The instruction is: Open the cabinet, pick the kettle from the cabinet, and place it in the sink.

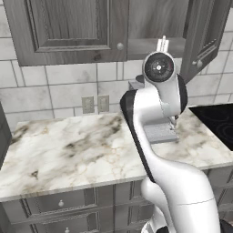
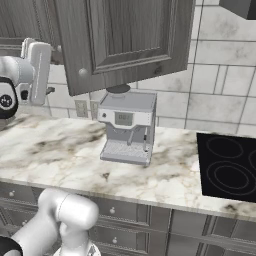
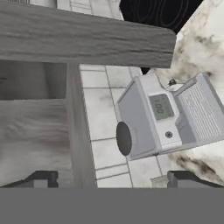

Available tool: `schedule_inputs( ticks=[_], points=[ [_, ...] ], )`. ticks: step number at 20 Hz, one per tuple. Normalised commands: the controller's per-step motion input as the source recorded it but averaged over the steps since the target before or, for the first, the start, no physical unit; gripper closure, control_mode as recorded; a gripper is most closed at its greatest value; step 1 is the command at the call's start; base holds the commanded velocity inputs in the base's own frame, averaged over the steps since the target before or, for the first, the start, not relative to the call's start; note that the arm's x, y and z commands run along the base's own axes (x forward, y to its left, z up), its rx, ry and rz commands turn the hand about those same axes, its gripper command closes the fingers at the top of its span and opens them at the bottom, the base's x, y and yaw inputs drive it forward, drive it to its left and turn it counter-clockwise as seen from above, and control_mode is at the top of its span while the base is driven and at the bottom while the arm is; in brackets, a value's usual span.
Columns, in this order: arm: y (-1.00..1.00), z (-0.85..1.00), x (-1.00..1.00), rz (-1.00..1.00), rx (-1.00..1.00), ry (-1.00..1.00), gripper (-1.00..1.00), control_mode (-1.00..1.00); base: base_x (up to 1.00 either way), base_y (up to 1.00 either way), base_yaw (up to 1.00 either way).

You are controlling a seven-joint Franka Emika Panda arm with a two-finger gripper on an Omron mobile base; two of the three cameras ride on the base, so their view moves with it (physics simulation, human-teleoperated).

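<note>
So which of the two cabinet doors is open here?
The right door, above the coffee machine: it is swung out from the cabinet, showing the dark interior behind it. The left door sits flat and closed.

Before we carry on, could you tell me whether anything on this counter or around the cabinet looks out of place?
Nothing looks spilled or damaged. The cabinet's right door hangs swung open over the coffee machine, which stands upright on the marble counter.

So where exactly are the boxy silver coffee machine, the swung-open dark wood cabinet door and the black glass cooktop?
Boxy silver coffee machine (image 2: 126, 125): right base view, on its front panel.
Swung-open dark wood cabinet door (image 2: 125, 35): right base view, on its raised panel.
Black glass cooktop (image 2: 227, 167): right base view, between its burner rings.
</note>
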Motion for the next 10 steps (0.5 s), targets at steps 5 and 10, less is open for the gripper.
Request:
schedule_inputs(
  ticks=[5, 10],
  points=[
    [-0.21, 0.0, 0.18, -0.23, 0.02, -0.01, -1.0, -1.0, 0.0, 0.0, 0.0],
    [-0.06, -0.08, 0.19, -0.24, 0.0, -0.08, -1.0, -1.0, 0.0, 0.0, 0.0]
  ],
)
